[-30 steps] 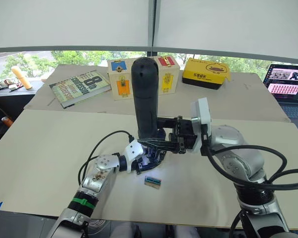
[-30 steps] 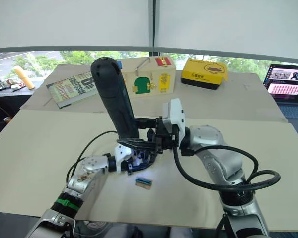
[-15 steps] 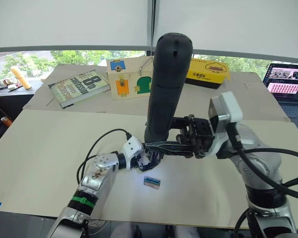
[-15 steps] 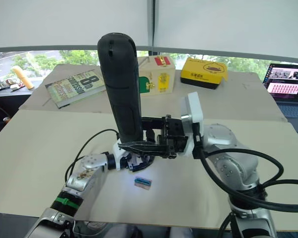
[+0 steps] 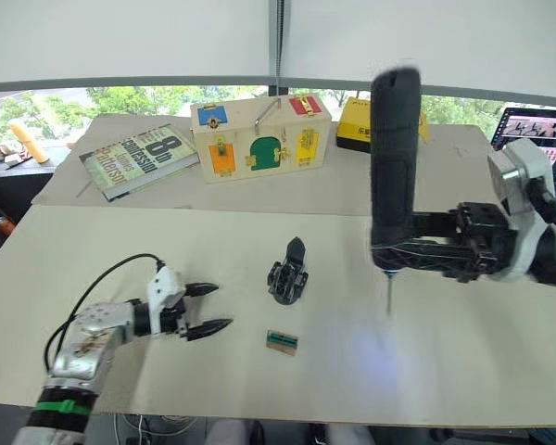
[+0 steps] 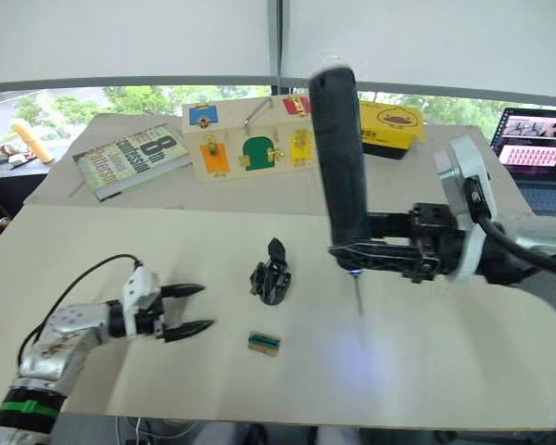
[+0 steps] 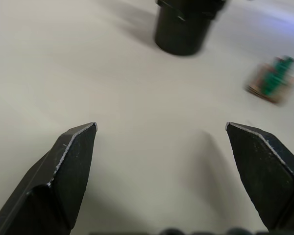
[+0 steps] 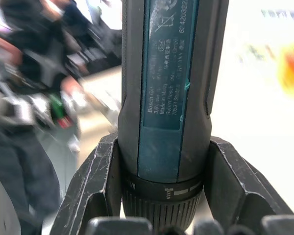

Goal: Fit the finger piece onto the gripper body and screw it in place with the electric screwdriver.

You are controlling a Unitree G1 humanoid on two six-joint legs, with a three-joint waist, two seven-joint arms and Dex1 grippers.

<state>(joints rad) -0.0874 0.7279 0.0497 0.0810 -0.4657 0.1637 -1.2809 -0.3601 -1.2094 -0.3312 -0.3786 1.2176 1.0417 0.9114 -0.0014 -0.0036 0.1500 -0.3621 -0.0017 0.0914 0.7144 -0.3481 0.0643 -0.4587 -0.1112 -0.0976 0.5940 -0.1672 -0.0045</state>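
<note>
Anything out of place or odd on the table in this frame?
Nothing stands out. The gripper body stands alone mid-table, a small green block lies in front of it, the left tool is open and empty beside them, and the right tool holds the screwdriver upright above the table.

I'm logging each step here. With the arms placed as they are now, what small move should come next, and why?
Probably set the electric screwdriver down on the table. The gripper body stands free with both fingers on, the left gripper hangs open and apart from it, and the right gripper holds the tool upright, off to its right.
</note>
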